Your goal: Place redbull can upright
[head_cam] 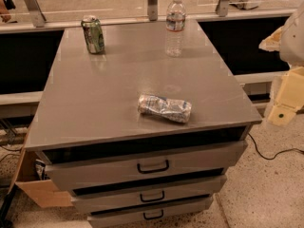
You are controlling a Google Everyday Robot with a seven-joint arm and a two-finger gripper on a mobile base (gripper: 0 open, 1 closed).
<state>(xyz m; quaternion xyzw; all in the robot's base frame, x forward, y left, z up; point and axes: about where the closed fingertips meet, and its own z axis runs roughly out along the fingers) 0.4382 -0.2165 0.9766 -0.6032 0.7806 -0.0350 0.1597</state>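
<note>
The light is warm, yellow and a bit dim. The flat grey cabinet top [95,103] shines softly at the back. The cream gripper [285,101] at the right edge looks bright.

A green can [93,34] is standing upright near the worktop's [95,103] far left corner, while a clear water bottle [175,25] is standing by its far edge.

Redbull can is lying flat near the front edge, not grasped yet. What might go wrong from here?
1. The redbull can lies on its side near the front edge of the cabinet top; a nudge may push it off.
2. It looks crumpled, so it may tip once stood up.
3. The gripper is at the view's right edge, beside the cabinet, apart from the can; a low approach might clip the corner.
</note>
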